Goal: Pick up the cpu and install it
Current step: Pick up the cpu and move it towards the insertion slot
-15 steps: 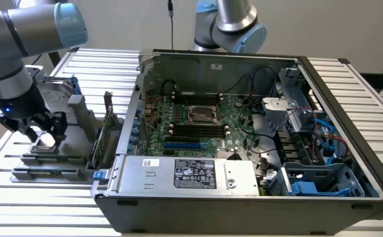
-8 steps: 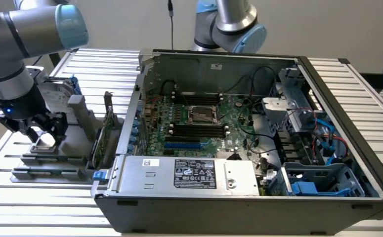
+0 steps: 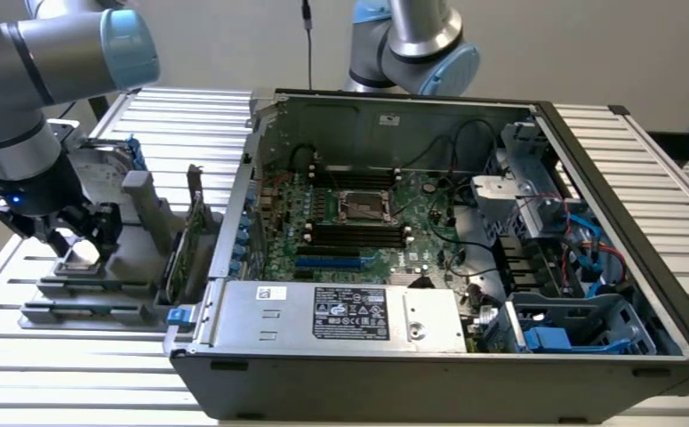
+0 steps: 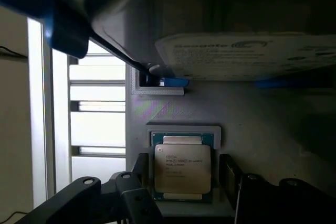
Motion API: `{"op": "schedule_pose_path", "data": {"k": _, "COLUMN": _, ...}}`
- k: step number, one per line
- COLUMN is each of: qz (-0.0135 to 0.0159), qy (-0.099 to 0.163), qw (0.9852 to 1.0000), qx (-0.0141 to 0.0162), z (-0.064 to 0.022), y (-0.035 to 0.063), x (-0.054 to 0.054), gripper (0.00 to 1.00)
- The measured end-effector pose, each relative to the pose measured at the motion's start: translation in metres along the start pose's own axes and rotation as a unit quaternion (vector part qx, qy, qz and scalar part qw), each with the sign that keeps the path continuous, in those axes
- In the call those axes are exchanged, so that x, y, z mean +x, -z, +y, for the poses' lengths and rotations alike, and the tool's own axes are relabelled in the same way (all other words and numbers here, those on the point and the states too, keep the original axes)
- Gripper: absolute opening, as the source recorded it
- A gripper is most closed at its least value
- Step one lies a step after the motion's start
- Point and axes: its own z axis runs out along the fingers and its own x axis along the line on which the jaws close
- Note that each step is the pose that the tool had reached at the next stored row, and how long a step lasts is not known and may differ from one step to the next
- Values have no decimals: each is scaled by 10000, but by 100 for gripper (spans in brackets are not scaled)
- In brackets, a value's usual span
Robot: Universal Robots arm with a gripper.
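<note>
Robot gripper (image 3: 80,238) hovering, black jaws standing open either side of the small square silver-topped cpu (image 4: 182,169), cpu lying flat in a grey holder (image 4: 262,127) near the slatted metal counter's (image 3: 202,116) edge on the exterior view's left.

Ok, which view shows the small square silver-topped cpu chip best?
The wrist view: the small square silver-topped cpu sits close, printed top visible, in a grey holder. The exterior view shows only a small bright patch under the hand.

Slatted table (image 3: 664,151) bears an open computer case (image 3: 439,384) and grey fixture (image 3: 71,313).
</note>
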Motion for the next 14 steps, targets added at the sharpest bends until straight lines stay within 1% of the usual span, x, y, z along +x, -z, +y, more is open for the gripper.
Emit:
{"op": "schedule_pose_path", "data": {"k": 7, "qz": 38, "qy": -1, "qw": 10000, "qx": 1, "z": -11, "y": 3, "x": 0, "gripper": 65}}
{"op": "schedule_pose_path", "data": {"k": 14, "qz": 44, "qy": -1, "qw": 10000, "qx": 0, "z": -20, "y": 6, "x": -2, "gripper": 65}}
